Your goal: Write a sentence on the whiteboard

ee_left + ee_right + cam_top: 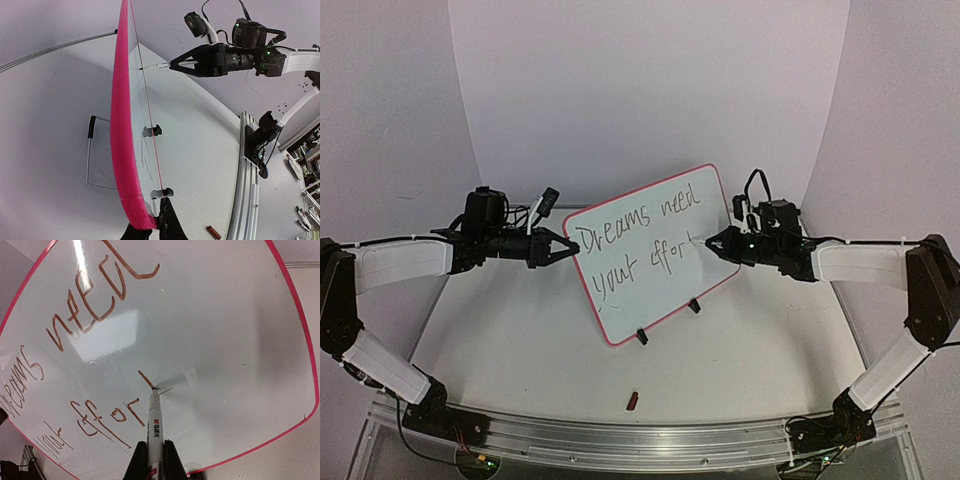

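- The whiteboard (650,255) stands upright on its two black clip feet (642,336) around the middle of the worktop (510,350). Its written face is turned toward the near edge, and its pink-red frame sits skewed in the top view.
- The left jaws are clenched on the board's left edge, pinching the pink frame (the left wrist view shows the black fingertips (167,220) either side of the frame's corner).
- The right jaws are grasping a white marker (154,422) by its barrel. The tip is pressed to the board's face near its right edge.
- Brown-red handwriting (85,305) reads "Dreams need" on the upper line and "your effor" below it. One short slanted stroke ends at the marker's tip.
- A small reddish cap (633,401) lies on the worktop near the near edge, in front of the board and well apart from it.
- Behind the board, the left wrist view shows a thin wire stand (89,160) resting on the worktop.
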Robot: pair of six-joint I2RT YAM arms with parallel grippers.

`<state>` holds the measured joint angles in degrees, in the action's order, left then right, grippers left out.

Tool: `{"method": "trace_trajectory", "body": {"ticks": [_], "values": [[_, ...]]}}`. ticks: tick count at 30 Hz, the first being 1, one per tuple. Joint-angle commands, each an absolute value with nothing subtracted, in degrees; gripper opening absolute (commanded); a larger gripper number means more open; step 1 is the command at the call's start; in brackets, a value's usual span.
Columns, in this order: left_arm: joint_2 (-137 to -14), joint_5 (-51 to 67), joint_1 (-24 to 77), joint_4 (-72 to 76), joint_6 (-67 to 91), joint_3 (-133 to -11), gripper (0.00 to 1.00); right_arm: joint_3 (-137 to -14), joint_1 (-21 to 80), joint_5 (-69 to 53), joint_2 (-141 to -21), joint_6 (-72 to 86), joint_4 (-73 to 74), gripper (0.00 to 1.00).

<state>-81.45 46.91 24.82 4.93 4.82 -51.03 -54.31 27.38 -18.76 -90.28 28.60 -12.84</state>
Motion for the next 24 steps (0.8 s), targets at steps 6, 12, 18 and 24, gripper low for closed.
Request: {"method": "trace_trajectory", "body": {"ticks": [6, 12, 18, 24], "values": [[-83.15, 44.87, 25.93, 0.88, -2.55, -50.91, 0.0, -50.03, 27.26, -17.22, -88.48, 29.35, -13.8, 0.0], [-83.06, 44.91, 25.96, 0.97, -2.5, -50.89, 0.0, -49.66, 27.26, -15.64, -87.8, 29.55, -13.56, 0.0], [-82.98, 44.92, 25.93, 0.97, -2.42, -50.89, 0.0, -52.57, 27.24, -12.44, -86.97, 28.31, -11.49, 0.0], [-82.73, 44.92, 25.93, 0.97, -2.38, -50.8, 0.0, -53.56, 27.17, -11.61, -85.44, 27.22, -10.46, 0.0]]}}
